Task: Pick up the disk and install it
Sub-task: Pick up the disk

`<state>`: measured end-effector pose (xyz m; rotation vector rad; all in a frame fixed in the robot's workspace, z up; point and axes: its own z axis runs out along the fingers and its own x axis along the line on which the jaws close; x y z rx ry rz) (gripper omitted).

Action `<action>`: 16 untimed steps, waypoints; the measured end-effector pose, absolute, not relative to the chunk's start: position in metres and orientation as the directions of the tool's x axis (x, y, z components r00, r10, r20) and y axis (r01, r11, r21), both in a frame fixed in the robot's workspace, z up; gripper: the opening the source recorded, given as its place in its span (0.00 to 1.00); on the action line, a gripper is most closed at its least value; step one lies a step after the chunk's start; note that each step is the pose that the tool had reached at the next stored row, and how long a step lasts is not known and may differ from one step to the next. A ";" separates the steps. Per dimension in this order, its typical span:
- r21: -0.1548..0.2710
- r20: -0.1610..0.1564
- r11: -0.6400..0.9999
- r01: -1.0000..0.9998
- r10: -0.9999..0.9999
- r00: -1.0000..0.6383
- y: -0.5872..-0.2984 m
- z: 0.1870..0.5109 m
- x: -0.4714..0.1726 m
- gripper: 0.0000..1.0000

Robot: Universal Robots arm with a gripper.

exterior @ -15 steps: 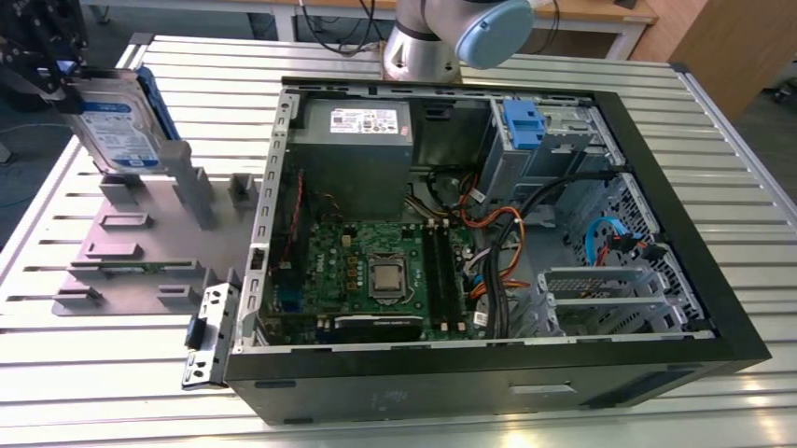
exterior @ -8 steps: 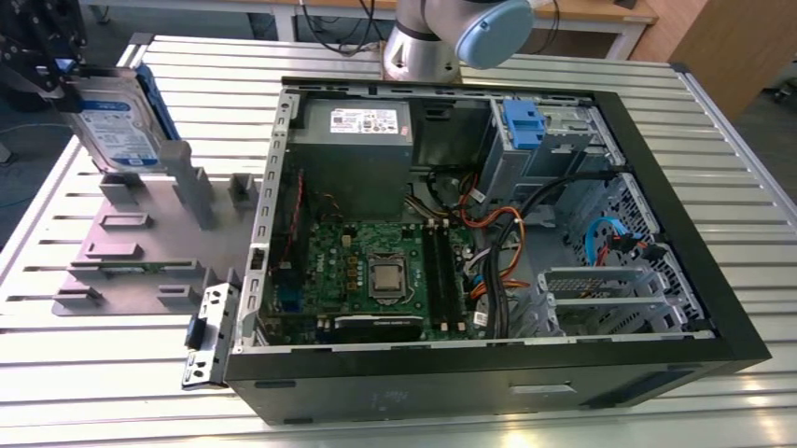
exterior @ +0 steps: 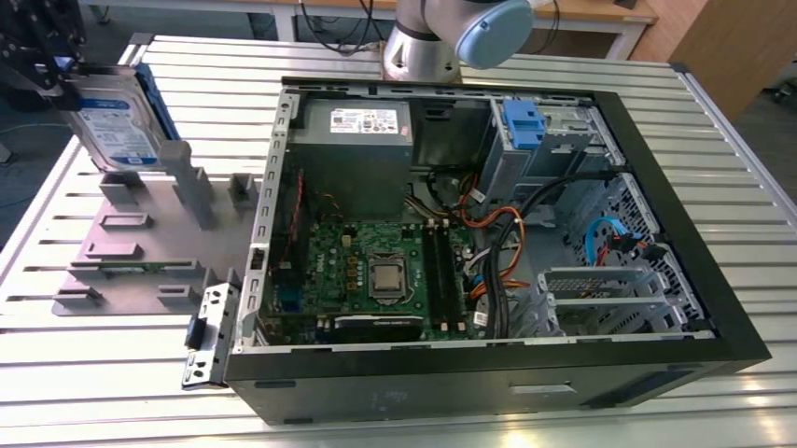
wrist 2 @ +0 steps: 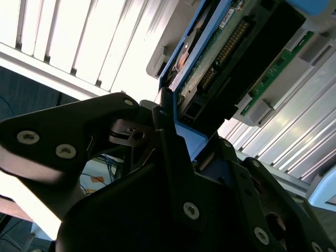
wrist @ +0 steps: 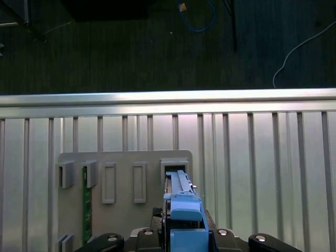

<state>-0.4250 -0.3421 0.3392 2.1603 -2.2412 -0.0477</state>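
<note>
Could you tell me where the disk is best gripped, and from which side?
At its upper edge, from above, pinching the two flat faces: the disk stands on edge over the grey rack, so that narrow edge is the free one. The gripper is shut on it there.

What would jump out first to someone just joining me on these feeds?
The open computer case, its motherboard exposed, dominates the slatted table in the exterior view. At the exterior view's upper left, the gripper is shut on the disk, which stands upright with its blue-and-white label showing, over the grey fixture plate.
</note>
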 end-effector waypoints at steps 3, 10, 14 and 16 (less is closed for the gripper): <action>0.042 -0.001 0.037 -0.998 -0.999 -0.037 -0.342 0.340 -0.425 0.37; 0.042 -0.001 0.037 -0.998 -0.999 -0.037 -0.342 0.346 -0.425 0.37; 0.042 -0.001 0.037 -0.998 -0.999 -0.037 -0.342 0.347 -0.425 0.37; 0.042 -0.001 0.037 -0.998 -0.999 -0.037 -0.342 0.347 -0.425 0.37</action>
